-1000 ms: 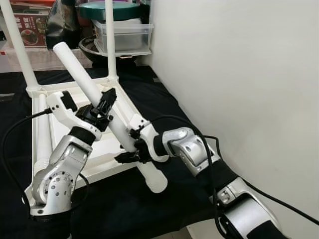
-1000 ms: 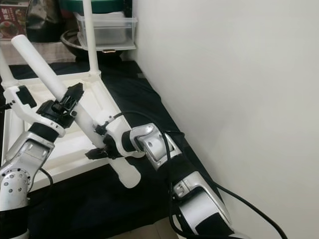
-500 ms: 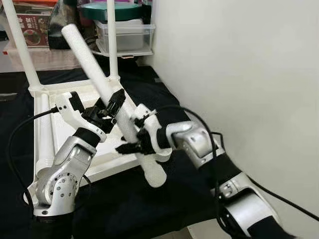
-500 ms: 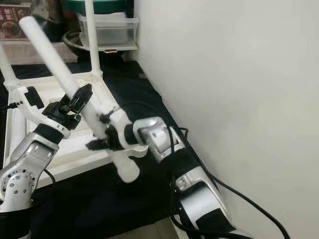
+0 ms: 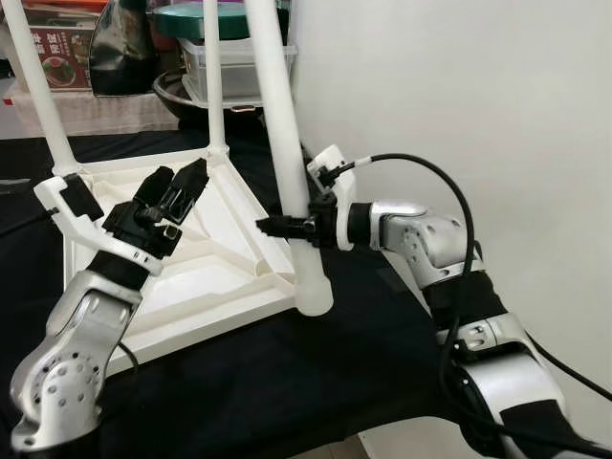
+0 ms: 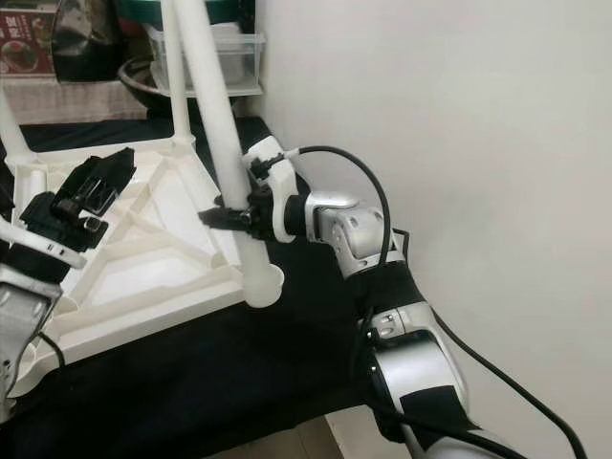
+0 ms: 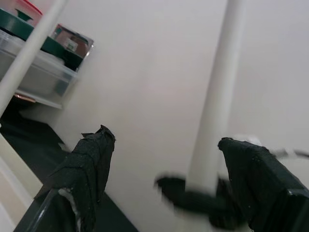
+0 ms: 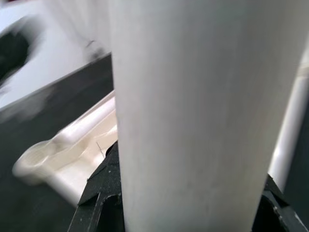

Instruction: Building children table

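The white table top [image 5: 206, 277] lies upside down on a black cloth, with two white legs [image 5: 215, 76] standing up from its far corners. A third white leg [image 5: 282, 134] stands almost upright, its lower end at the near right corner [image 5: 314, 298] of the top. My right gripper [image 5: 290, 226] is shut on this leg a little above that end, and the black fingers [image 8: 96, 193] flank the leg [image 8: 188, 121] in the right wrist view. My left gripper [image 5: 182, 177] hovers open over the table top, left of the leg and apart from it. Its fingers [image 7: 91, 164] frame the leg [image 7: 217, 111] from a distance.
A white wall [image 5: 459, 96] runs close along the right. At the back stand clear plastic boxes [image 5: 234, 67] with a green lid [image 5: 206, 19], a dark bowl [image 5: 177, 91] and a printed carton [image 5: 62, 48]. Black cloth [image 5: 249, 382] covers the floor in front.
The third leg swung from a steep tilt to nearly upright, its lower end now at the near right corner. My left gripper let go of it and drew back to the left.
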